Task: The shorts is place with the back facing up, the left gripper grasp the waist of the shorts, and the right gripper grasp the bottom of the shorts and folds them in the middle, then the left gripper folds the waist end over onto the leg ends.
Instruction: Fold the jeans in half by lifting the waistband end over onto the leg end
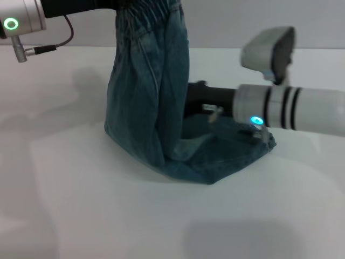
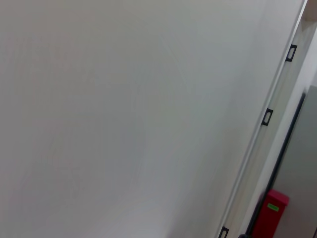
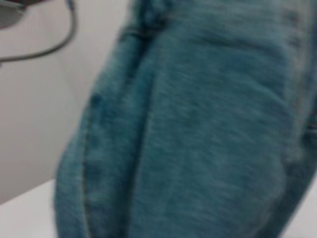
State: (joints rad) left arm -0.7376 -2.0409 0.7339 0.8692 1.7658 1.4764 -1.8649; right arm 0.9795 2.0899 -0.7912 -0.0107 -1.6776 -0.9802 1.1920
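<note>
The blue denim shorts (image 1: 148, 97) hang as a tall drape from the top of the head view down to the white table (image 1: 81, 205). Their ruffled waist (image 1: 151, 13) is held up high by my left gripper (image 1: 113, 4), which is mostly cut off by the frame's upper edge. The lower part of the shorts lies folded on the table, with the leg ends (image 1: 237, 154) toward the right. My right gripper (image 1: 197, 98) reaches in from the right, just above that flat part and against the hanging cloth, which hides its tip. The right wrist view is filled with the denim shorts (image 3: 198, 129).
The right arm's white cylinder with black rings and a blue light (image 1: 256, 121) lies across the leg ends. A cable (image 1: 59, 46) hangs from the left arm. The left wrist view shows the table edge (image 2: 267, 116) and a red box (image 2: 270, 213) beyond it.
</note>
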